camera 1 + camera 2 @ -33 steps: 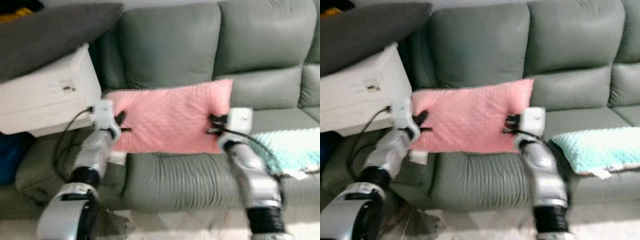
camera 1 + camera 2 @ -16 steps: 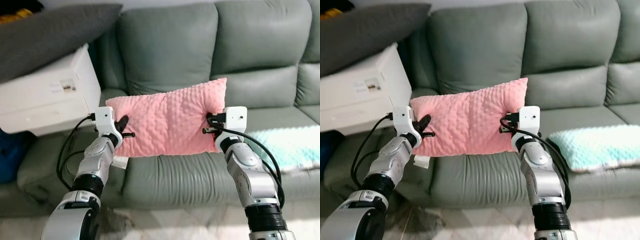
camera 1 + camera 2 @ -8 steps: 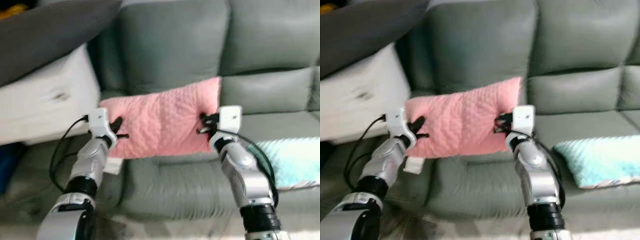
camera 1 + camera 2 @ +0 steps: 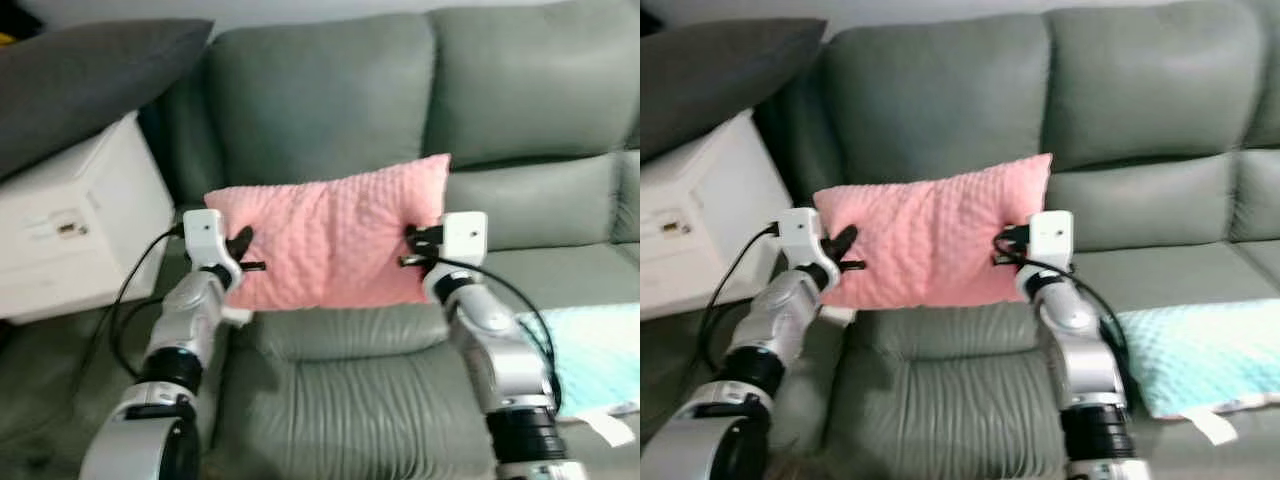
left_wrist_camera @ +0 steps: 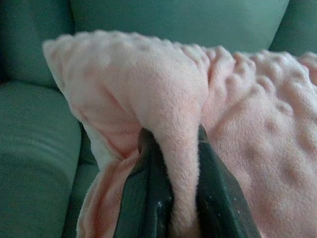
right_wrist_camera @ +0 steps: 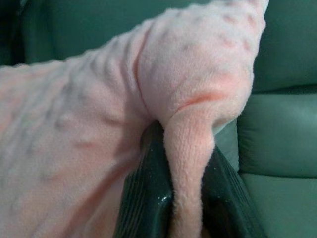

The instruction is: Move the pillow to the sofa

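Left end effector [image 5: 173, 198] is clamped tight, a thick fold of pink plush squeezed between its two black fingers [image 5: 148, 193], and the right end effector [image 6: 185, 198] is doing the very same at the opposite end, fabric bulging up over its pinch. Between them hangs the pillow [image 4: 330, 240], pink and nubbly with raised dots, soft enough to pucker wherever it is gripped. Its long axis runs straight across from 9 o'clock to 3 o'clock, one short end in each end effector, so neither arm is nearer; they share it evenly. It rides upright in front of the sofa [image 4: 330, 110], its upper edge tipped slightly higher toward 3 o'clock, and directly beneath it at 6 o'clock lies the grey seat cushion [image 4: 340, 400]. Whether its lower edge is already brushing the seat is hard to tell from here; it looks just above. That drop is what matters next, I'd say: lower it, then let go. Out at 9 o'clock sits a white box [image 4: 70, 230] with a dark grey cushion [image 4: 90, 80] over it, and at 4 o'clock a mint-green pillow [image 4: 1200, 355] lies on the seat.
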You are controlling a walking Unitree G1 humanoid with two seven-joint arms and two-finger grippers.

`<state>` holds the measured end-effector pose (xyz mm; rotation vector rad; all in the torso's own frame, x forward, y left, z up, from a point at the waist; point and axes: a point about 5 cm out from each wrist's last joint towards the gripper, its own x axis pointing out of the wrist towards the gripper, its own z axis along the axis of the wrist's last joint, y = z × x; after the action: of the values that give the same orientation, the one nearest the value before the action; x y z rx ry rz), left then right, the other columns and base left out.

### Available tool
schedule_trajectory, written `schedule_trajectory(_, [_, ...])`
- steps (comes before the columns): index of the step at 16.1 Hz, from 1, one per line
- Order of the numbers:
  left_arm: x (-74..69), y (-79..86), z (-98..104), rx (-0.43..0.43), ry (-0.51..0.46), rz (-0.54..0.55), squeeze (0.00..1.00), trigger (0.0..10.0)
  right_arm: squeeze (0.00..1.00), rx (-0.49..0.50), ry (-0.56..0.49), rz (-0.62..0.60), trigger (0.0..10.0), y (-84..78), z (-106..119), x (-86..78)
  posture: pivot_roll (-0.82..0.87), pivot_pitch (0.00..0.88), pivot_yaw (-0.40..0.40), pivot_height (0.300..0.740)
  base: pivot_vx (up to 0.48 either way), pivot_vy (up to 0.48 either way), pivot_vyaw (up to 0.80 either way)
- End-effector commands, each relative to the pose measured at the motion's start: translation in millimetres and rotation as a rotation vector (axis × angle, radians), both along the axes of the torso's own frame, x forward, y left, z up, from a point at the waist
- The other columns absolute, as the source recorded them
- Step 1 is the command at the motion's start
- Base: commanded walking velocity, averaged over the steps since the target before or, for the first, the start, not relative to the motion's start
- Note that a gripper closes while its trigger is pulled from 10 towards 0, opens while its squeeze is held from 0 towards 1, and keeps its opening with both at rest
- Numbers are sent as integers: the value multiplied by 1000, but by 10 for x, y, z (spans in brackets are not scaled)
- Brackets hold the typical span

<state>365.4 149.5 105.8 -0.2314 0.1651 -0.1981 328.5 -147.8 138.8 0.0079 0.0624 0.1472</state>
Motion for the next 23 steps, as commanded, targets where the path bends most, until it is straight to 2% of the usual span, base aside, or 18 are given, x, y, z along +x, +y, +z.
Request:
schedule_trajectory(1, [-3, 42, 10, 14, -3, 7, 0, 10000, 0, 10, -14, 6, 10000, 22, 39, 9, -124, 0, 84, 740, 0, 0, 0])
schedule_trajectory(4, [-38, 92, -87, 41, 27, 16, 0, 10000, 0, 13, 14, 4, 10000, -1, -56, -11, -118, 0, 86, 740, 0, 0, 0])
schedule_trajectory(5, [-104, 52, -226, 26, 72, -38, 0, 10000, 0, 3, 57, -34, 10000, -80, -184, -28, -114, 0, 86, 740, 0, 0, 0])
schedule_trajectory(7, [-176, 9, -361, 40, 111, -87, 0, 10000, 0, -13, 97, -84, 10000, -177, -306, -57, -109, 0, 86, 740, 0, 0, 0])
schedule_trajectory(9, [-251, -108, -498, 48, 150, -152, 0, 10000, 0, -2, 159, -162, 10000, -323, -482, -139, -107, 0, 86, 740, 0, 0, 0])
schedule_trajectory(11, [-271, -254, -536, 50, 162, -210, 0, 10000, 0, -42, 183, -257, 10000, -464, -568, -228, -114, 0, 91, 740, 0, 0, 0])
schedule_trajectory(13, [-280, -367, -544, 59, 163, -257, 0, 10000, 0, -48, 189, -318, 10000, -547, -616, -305, -122, 0, 99, 740, 0, 0, 0])
schedule_trajectory(16, [-248, -501, -484, 64, 137, -300, 0, 10000, 0, -30, 167, -417, 10000, -654, -657, -480, -131, 82, 107, 740, 0, 0, 0])
schedule_trajectory(17, [-240, -528, -463, 62, 124, -308, 0, 10000, 0, -42, 169, -425, 10000, -670, -658, -527, -131, 121, 111, 740, 0, 0, 0])
schedule_trajectory(18, [-200, -596, -389, 62, 95, -323, 0, 10000, 0, 12, 185, -419, 10000, -674, -644, -568, -129, 169, 119, 740, 0, 0, 0])
schedule_trajectory(19, [-192, -625, -360, 67, 75, -335, 0, 10000, 0, -5, 166, -417, 10000, -683, -611, -601, -131, 187, 121, 740, 0, 0, 0])
schedule_trajectory(21, [-54, -733, -144, 85, 17, -321, 0, 10000, 0, -24, 168, -415, 10000, -778, -582, -458, -134, 234, 123, 740, 0, 0, 0])
schedule_trajectory(23, [-13, -744, -104, 106, 19, -290, 0, 10000, 0, -42, 189, -418, 10000, -868, -597, -355, -132, 263, 120, 740, 0, 0, 0])
